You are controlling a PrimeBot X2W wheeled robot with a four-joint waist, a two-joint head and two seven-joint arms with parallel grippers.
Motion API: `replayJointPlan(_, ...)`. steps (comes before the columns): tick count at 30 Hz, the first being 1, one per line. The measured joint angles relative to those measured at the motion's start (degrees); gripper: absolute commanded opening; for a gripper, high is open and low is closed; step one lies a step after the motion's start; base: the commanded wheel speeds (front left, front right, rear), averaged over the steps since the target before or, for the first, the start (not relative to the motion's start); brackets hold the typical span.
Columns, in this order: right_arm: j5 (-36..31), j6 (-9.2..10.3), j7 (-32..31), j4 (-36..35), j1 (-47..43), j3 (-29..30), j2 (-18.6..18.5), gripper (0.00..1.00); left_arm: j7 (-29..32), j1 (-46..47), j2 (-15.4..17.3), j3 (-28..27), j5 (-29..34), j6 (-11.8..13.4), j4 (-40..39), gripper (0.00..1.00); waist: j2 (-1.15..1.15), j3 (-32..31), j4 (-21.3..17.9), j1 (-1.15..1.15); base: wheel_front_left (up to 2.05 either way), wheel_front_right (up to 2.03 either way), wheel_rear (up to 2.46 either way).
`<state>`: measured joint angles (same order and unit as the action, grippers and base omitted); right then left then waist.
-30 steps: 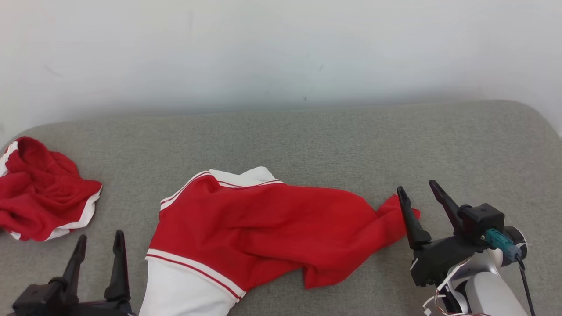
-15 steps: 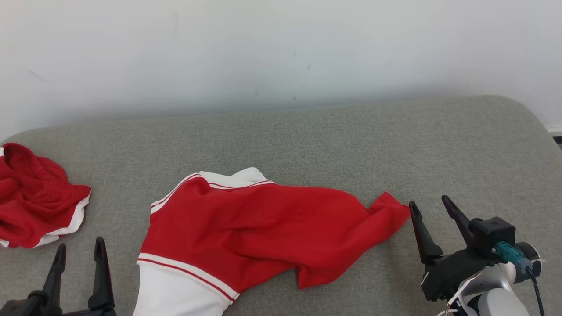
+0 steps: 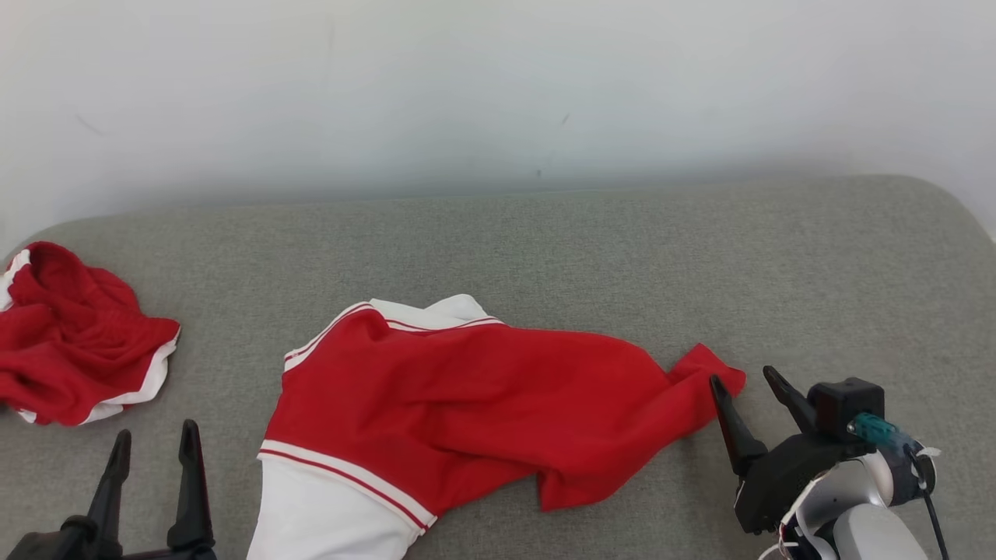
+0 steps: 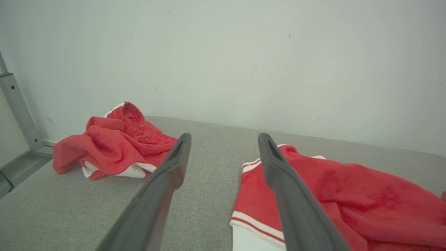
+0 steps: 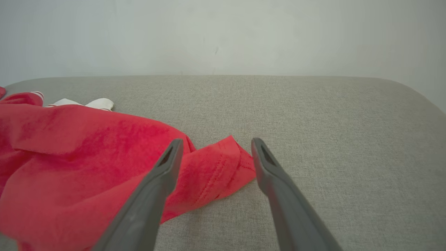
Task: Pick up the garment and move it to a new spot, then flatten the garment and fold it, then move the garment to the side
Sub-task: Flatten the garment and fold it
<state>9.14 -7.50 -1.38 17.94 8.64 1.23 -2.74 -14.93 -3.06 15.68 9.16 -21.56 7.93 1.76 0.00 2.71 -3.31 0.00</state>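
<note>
the right hand (image 3: 739,375) is black, with teal plug (image 3: 869,425) and pale forearm (image 3: 852,530).

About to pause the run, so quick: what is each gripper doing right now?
Left gripper: open, holding nothing.
Right gripper: open, holding nothing, at a corner of the garment.

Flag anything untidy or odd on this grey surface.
The red-and-white garment lies rumpled and skewed, one corner twisted up beside the open right gripper. A second red garment sits in a crumpled heap at the left edge. Nothing looks torn or spilled.
</note>
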Motion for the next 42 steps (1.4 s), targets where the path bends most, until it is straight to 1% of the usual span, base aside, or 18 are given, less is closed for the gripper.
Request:
replayJointPlan(8, 0.8, 0.00, -2.3, 10.2, 4.8, 0.8, 0.0, 1.00, 0.0, 0.1, -1.3, 0.1, 2.1, -1.4, 1.1, 1.00, 0.00, -0.3, 2.1, 0.01, 0.00, 0.00, 0.00)
replayJointPlan(12, 1.5, 0.00, -2.4, 15.0, 6.4, 1.7, 0.0, 1.00, 0.0, 0.1, -1.9, 0.0, 2.6, -1.5, 1.3, 1.00, 0.00, -0.4, 3.3, 0.01, 0.00, 0.00, 0.00)
replayJointPlan(14, 2.0, 0.00, -2.5, 17.0, 7.0, 1.6, 0.0, 1.00, 0.0, 0.1, -2.0, -0.3, 2.8, -1.9, 1.4, 1.00, 0.00, -0.4, 3.8, 0.01, 0.00, 0.00, 0.00)
replayJointPlan(18, 3.3, 0.00, -1.7, 21.3, 8.6, 1.0, 0.0, 1.00, 0.0, 0.0, -2.1, -0.8, 3.0, -2.0, 1.7, 1.00, 0.00, -0.1, 4.2, 0.01, 0.00, 0.00, 0.00)
replayJointPlan(19, 3.8, 0.00, -1.5, 22.2, 8.9, 0.6, 0.0, 0.92, 0.0, 0.1, -2.3, -0.8, 3.0, -2.0, 1.8, 1.00, 0.00, -0.1, 4.3, 0.01, 0.00, 0.00, 0.00)
replayJointPlan(20, 4.2, 0.00, -1.0, 23.0, 9.2, 0.1, 0.0, 0.27, 0.0, 0.1, -2.4, -0.8, 3.1, -2.2, 1.8, 1.00, 0.01, 0.0, 4.4, 0.01, 0.00, 0.00, 0.00)
replayJointPlan(21, 4.3, 0.00, -0.4, 23.7, 9.6, -0.5, 0.0, 0.00, 0.0, 0.1, -2.5, -0.9, 3.3, -2.2, 1.9, 1.00, 0.00, 0.0, 4.5, 0.01, 0.00, 0.00, 0.00)
replayJointPlan(28, 5.8, 0.00, 3.9, 25.7, 12.0, -2.3, 0.0, 0.00, 0.0, 0.1, -3.1, -1.5, 3.6, -2.7, 2.2, 1.00, 0.00, 0.4, 4.7, 0.01, 0.00, 0.00, 0.00)
replayJointPlan(34, 8.3, 0.00, 7.4, 23.5, 14.4, -3.4, -0.5, 0.00, 0.0, 0.2, -3.7, -2.0, 4.0, -3.0, 2.4, 1.00, 0.00, 0.9, 4.9, 0.01, 0.00, 0.00, 0.00)
replayJointPlan(38, 9.7, 0.00, 7.5, 22.0, 17.0, -4.7, -2.4, 0.00, 0.0, 0.5, -4.4, -1.9, 4.4, -3.4, 2.7, 1.00, 0.00, 1.0, 5.5, 0.01, 0.00, 0.00, 0.00)
replayJointPlan(42, 10.3, -0.01, 5.9, 22.5, 20.8, -6.5, -4.0, 0.00, 0.0, 0.7, -5.0, -1.8, 4.9, -3.9, 3.3, 1.00, 0.00, 1.0, 6.4, 0.01, 0.00, 0.00, 0.00)
